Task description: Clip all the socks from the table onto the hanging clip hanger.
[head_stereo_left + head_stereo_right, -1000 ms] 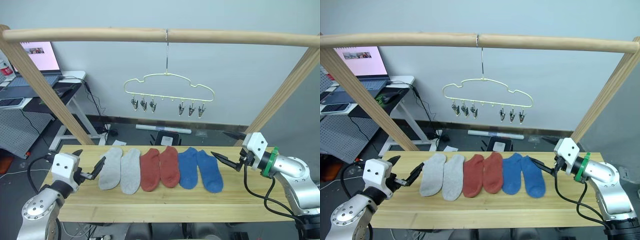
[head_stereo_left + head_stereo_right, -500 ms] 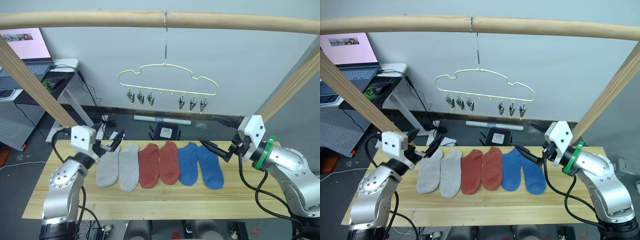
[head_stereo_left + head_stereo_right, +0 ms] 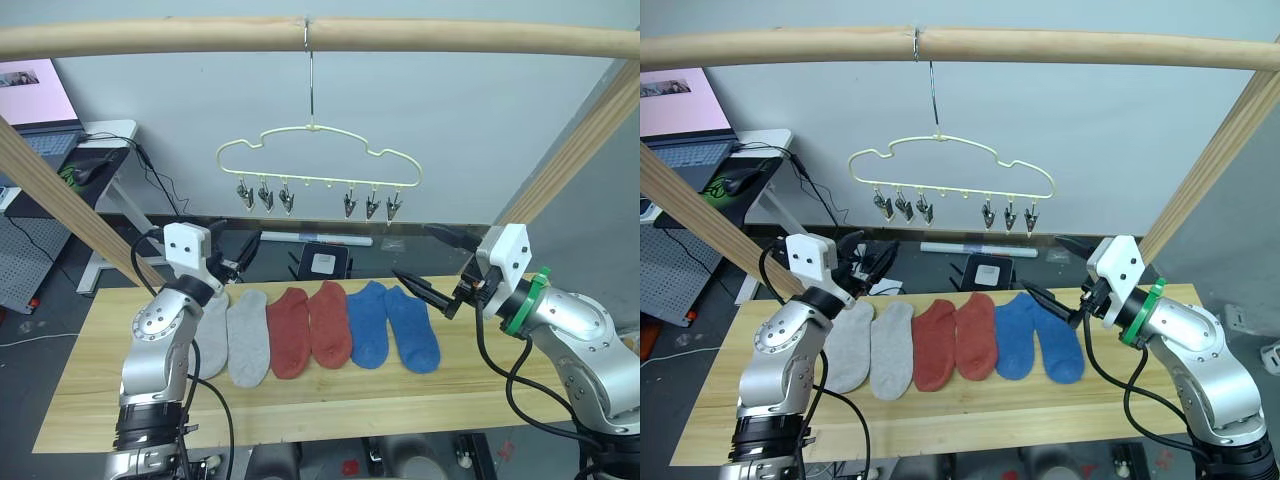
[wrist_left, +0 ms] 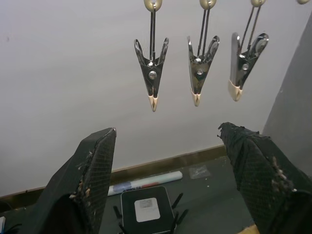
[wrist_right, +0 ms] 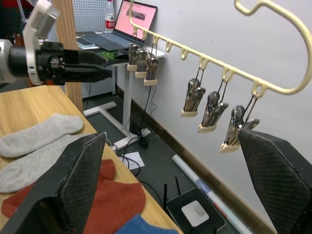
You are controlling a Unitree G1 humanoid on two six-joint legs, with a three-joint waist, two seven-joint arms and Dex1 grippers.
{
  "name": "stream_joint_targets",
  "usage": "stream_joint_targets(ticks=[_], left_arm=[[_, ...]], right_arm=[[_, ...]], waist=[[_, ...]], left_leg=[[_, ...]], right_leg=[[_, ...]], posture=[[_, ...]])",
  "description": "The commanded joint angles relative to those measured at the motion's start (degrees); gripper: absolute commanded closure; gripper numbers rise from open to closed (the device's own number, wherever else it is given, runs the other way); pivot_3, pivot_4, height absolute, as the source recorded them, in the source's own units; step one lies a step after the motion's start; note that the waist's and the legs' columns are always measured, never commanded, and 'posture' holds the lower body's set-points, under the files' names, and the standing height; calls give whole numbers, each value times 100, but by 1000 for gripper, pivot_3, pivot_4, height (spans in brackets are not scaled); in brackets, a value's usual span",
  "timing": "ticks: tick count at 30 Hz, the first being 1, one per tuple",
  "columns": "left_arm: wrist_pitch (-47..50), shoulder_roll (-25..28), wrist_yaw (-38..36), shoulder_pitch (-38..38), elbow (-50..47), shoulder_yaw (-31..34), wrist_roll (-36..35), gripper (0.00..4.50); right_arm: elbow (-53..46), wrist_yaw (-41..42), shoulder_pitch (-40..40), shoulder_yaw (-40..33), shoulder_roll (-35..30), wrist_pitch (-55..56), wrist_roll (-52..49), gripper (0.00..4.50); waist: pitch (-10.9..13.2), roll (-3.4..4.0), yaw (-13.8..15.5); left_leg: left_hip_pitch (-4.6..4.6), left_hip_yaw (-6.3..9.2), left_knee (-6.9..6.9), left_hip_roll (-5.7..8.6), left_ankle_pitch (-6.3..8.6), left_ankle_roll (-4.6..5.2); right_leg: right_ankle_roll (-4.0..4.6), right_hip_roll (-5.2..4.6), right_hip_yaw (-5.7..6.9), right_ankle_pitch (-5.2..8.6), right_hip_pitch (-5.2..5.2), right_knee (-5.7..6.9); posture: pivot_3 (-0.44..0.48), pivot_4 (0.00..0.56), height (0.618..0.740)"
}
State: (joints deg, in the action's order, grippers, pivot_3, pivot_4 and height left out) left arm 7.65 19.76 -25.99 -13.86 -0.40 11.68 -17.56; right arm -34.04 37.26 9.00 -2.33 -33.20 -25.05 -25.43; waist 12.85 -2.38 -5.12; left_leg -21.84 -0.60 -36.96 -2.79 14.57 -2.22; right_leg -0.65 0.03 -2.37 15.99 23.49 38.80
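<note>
Six socks (image 3: 316,330) on table (image 3: 90,370) (clip hanger (image 3: 316,170) bare).

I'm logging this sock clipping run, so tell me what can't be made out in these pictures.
- Far left grey sock: in the head views the left arm covers its left side and toe.
- Clip hanger: in the right wrist view its hook runs off the top edge.
- Clips: in the left wrist view the bar carrying them is cut off at the top.
- Laptop: in the head views, cut by the left edge and crossed by the frame pole.
</note>
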Motion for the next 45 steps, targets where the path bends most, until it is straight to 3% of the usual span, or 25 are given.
stream_joint_targets(ticks=[1,7,13,45], left_arm=[[-229,-21,116,-209,88,86,34,863],[-361,-15,190,-392,383,91,44,863],[-486,18,154,-521,602,48,92,2171],[-366,240,-335,-1710,1771,214,-205,2171]], right_arm=[[-331,-65,172,21,24,24,-49,0],[-382,-160,314,83,49,-79,-59,0],[-477,-251,384,126,76,-202,-78,0],[-692,-605,744,602,367,-357,51,0]], waist=[[1,-1,-3],[1,-2,-4],[2,-3,-6],[5,-6,-152]], left_leg=[[0,2,0,0,0,0],[-5,10,1,4,0,0],[-7,12,1,7,0,-1],[-17,16,2,7,1,-2]], right_leg=[[-1,0,-1,0,0,0],[-5,-6,0,1,1,-6],[-9,-10,1,0,1,-9],[-19,-11,4,-2,3,-23]], posture=[[-186,229,736],[-199,227,736],[-207,227,736],[-237,214,736]])
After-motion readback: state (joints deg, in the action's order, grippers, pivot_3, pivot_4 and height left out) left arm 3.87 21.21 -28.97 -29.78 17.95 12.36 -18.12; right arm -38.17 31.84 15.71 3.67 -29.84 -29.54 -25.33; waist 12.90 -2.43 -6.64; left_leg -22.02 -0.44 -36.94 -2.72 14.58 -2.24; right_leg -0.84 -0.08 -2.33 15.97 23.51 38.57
